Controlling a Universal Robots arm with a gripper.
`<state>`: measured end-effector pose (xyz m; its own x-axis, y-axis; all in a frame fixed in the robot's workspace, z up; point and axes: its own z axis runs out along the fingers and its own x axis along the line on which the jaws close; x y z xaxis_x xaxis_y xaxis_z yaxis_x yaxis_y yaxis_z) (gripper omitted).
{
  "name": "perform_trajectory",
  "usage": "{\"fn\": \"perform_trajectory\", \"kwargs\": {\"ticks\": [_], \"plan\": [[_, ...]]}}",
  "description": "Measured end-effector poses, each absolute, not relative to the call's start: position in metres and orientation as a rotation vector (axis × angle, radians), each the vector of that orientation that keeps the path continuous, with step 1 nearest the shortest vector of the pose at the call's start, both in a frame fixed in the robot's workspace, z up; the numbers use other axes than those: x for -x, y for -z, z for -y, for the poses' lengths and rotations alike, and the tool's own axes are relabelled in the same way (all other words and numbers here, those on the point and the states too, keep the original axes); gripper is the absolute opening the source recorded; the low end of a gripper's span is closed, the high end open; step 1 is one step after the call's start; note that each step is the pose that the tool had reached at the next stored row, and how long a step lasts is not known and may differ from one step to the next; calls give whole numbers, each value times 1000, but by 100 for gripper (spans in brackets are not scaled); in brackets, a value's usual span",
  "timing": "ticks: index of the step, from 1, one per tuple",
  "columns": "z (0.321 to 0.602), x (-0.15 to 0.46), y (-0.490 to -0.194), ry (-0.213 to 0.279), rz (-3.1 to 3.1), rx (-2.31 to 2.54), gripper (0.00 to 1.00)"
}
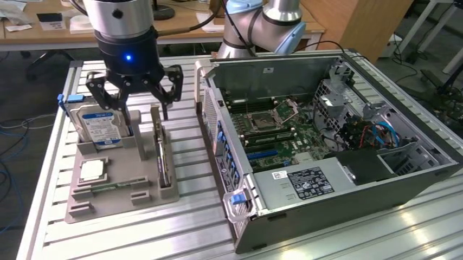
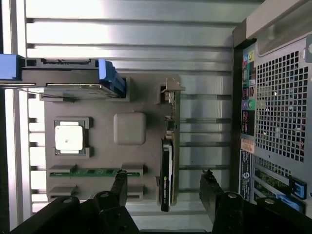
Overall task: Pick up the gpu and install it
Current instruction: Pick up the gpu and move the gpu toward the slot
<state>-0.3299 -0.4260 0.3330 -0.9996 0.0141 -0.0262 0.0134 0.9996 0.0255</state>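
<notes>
Robotics lab: an opened desktop computer case (image 1: 376,197) lies on a slotted aluminium workbench (image 1: 145,233). Wooden desks (image 1: 184,28) and loose floor cables (image 1: 14,127) fill the background.

Ribbed metal table (image 1: 181,227) catching bright glare, wooden desk (image 1: 43,33) behind strewn with papers (image 1: 16,19), wooden cabinet (image 1: 354,21) at the exterior view's right, dark carpet floor (image 1: 32,92), loose cables (image 1: 8,135) trailing at the exterior view's left.

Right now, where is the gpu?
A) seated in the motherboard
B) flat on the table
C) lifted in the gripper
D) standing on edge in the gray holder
D: the gpu stands on edge in its slot of the gray holder, the open gripper above it.
</notes>
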Motion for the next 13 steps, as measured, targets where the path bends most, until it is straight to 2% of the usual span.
{"fn": "perform_trajectory", "kwargs": {"ticks": [13], "plan": [[426, 330, -318, -38, -3116, -54, 71]]}}
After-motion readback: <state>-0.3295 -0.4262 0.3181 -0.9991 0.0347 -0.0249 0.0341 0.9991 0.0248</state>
